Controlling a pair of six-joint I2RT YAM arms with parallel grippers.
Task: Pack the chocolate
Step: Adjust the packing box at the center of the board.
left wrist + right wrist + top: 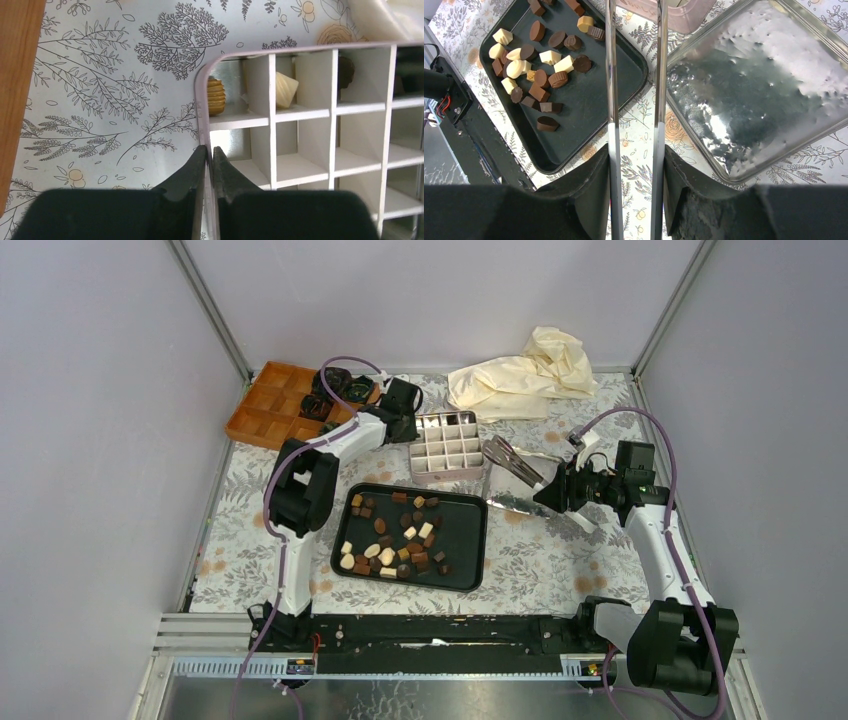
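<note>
I work in a lab test cell: plain grey panels (pixel 100 440) in aluminium framing (pixel 210 310) wall off my table (pixel 560 560) on three sides, and a dark mounting rail (pixel 430 628) runs along its near edge.

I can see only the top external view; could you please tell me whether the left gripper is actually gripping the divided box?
Observer: Yes. The left wrist view shows the left gripper pinched on the side wall of the divided box, near a corner.
Operator: Thank you. Is any chocolate in the box?
Observer: At least three pieces, in the row at the top of that view: a tan ridged piece in the corner cell, then a cream-white piece, then a dark piece.
Operator: Are the right arm's tongs carrying anything?
Observer: The right wrist view shows the right gripper clamping the tongs, with nothing between their arms as far as they show. The tips are cut off.
</note>
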